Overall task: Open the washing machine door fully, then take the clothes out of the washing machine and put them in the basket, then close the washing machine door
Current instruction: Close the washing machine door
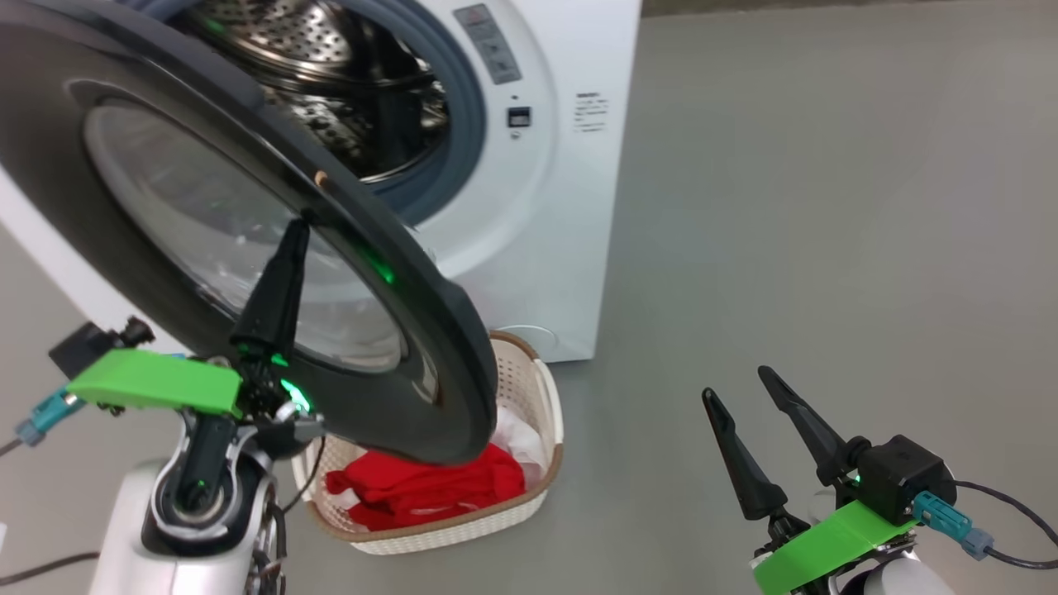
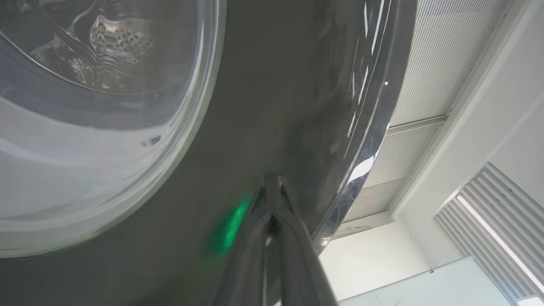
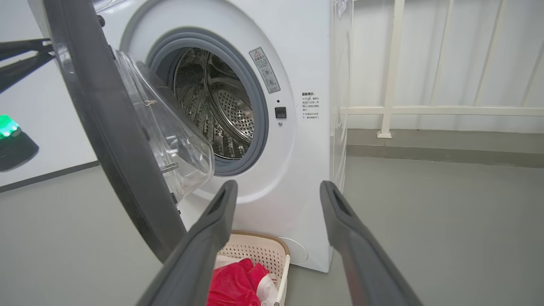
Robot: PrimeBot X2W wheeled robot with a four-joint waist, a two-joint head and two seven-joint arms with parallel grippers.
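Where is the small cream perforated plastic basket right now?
Head view, lower centre: the basket sits on the grey floor in front of the white washing machine, partly hidden by the black-rimmed round door, holding red clothes.

Left hand (image 1: 295,226) and right hand (image 1: 737,382) with tapered black fingers (image 1: 744,471), green brackets (image 1: 157,382), teal plugs (image 1: 942,512), black cables (image 1: 996,494)

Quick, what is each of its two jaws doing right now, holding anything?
Left gripper: jaws shut, tips at the door's black rim, gripping nothing.
Right gripper: jaws open, empty.
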